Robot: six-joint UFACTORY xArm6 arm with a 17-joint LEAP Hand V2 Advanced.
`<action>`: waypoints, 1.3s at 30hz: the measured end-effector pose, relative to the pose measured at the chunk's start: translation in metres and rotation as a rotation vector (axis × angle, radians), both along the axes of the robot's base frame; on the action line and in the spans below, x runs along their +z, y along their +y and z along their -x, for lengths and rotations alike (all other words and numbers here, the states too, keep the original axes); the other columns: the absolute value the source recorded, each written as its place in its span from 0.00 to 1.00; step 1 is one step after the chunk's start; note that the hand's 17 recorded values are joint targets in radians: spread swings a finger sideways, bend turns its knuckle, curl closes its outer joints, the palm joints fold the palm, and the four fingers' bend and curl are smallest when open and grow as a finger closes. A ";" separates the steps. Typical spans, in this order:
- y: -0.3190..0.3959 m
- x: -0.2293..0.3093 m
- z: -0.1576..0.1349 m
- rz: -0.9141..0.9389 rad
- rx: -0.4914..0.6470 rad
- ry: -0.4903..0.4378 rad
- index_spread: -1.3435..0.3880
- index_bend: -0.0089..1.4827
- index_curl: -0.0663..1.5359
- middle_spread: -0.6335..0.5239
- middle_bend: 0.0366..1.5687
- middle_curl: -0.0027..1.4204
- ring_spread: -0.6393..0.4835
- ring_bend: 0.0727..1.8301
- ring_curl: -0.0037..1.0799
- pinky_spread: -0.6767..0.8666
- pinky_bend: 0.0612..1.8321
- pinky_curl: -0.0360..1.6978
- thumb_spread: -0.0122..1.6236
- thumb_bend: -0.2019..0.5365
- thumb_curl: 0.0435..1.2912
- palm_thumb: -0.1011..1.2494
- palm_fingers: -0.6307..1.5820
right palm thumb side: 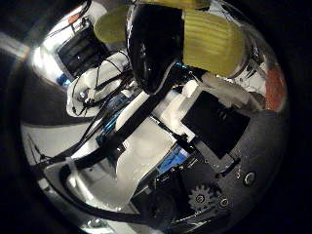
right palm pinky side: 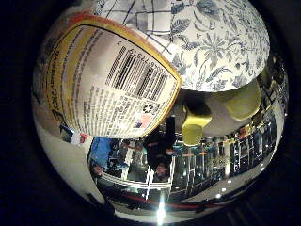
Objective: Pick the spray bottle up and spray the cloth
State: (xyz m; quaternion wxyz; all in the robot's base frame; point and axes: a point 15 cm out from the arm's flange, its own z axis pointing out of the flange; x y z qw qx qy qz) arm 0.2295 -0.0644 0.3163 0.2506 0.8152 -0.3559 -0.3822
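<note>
The spray bottle (right palm pinky side: 103, 80) fills much of the little finger side palm view, close to the palm, with its printed label and barcode facing the camera. Yellow chairs in the room show past the label. A white cloth with a blue flower pattern (right palm pinky side: 221, 42) lies just beyond the bottle. In the thumb side palm view the yellow grip pads of my fingers are close to the palm, and a black finger (right palm thumb side: 154, 49) of my hand (right palm thumb side: 210, 127) is between them. The hand is shut on the bottle.
Behind the bottle, the little finger side palm view shows the room with dark racks and lights (right palm pinky side: 216, 155), far off. The thumb side palm view shows the hand's white and black body with a gear (right palm thumb side: 200, 197) and pale surfaces (right palm thumb side: 146, 156) beyond.
</note>
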 end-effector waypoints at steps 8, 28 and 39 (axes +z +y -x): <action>0.002 -0.005 -0.001 -0.005 -0.002 -0.010 0.66 0.76 0.47 0.47 0.86 0.41 0.42 0.78 0.52 0.28 0.57 0.64 0.57 0.25 0.53 0.81 0.83; 0.177 0.059 -0.017 -0.666 -0.163 -0.224 0.65 0.76 0.47 0.47 0.85 0.41 0.43 0.78 0.52 0.28 0.57 0.64 0.55 0.25 0.55 0.85 0.84; 0.267 0.103 -0.101 -1.036 -0.428 -0.465 0.66 0.76 0.47 0.47 0.85 0.40 0.44 0.78 0.52 0.28 0.57 0.64 0.52 0.25 0.57 0.86 0.84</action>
